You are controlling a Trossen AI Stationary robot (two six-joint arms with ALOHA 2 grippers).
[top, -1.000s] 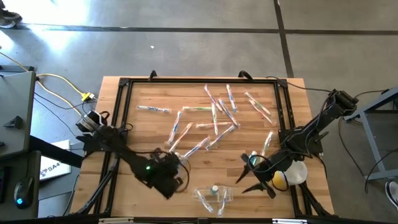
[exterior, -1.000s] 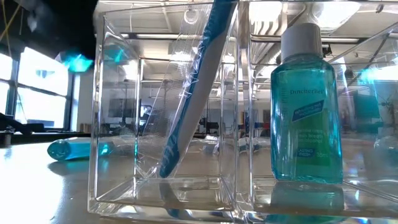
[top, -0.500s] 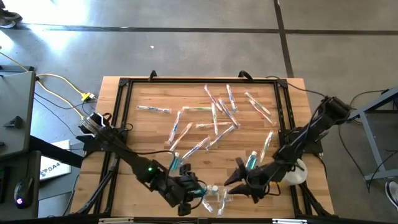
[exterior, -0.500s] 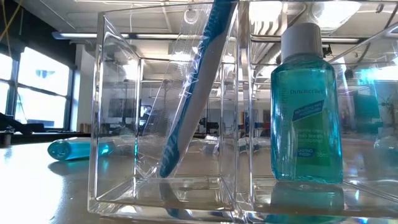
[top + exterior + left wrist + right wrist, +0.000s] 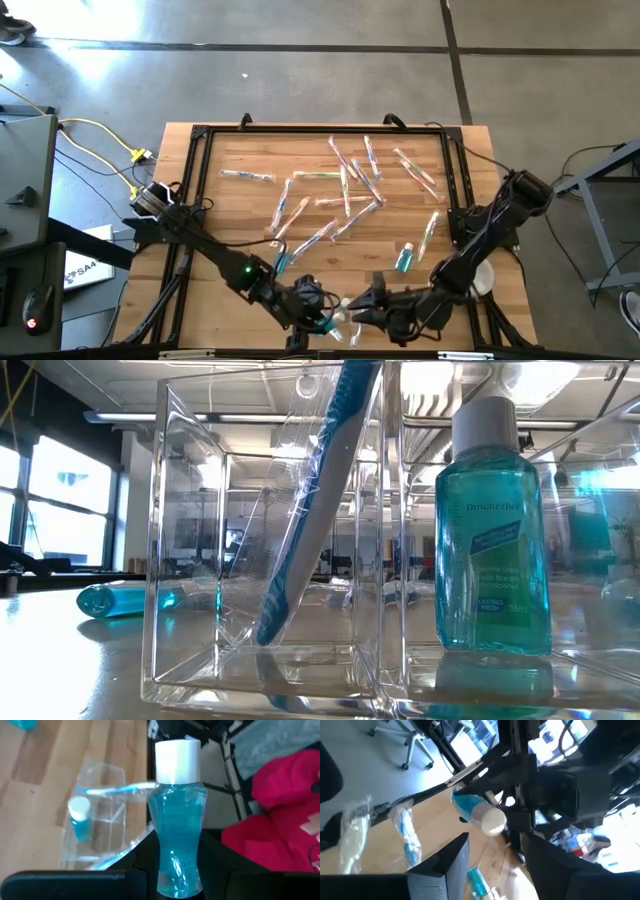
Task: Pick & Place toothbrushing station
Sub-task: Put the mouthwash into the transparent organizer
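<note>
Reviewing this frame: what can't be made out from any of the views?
- High view: clear organizer largely covered by both end effectors meeting over it.
- Low view: toothbrush head cut off by the top edge.
- Right wrist view: right end effector blurred; nothing visibly held.
- Left wrist view: left end effector gripping the mouthwash bottle lies partly below the frame edge.

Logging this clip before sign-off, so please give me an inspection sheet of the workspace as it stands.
Surface: wooden table inside a black frame.
Job's things: clear organizer at the near edge, with a toothbrush leaning in one compartment and a standing mouthwash bottle in the next.
Clutter: wrapped toothbrushes scattered mid-table; loose blue bottle, another.
Grippers: left gripper beside the organizer, jaws closed on a held mouthwash bottle; right gripper facing it, jaws open and empty.
Cables: yellow cable on the floor, left of the table.
Surroundings: concrete floor; red fabric beyond the table edge.
</note>
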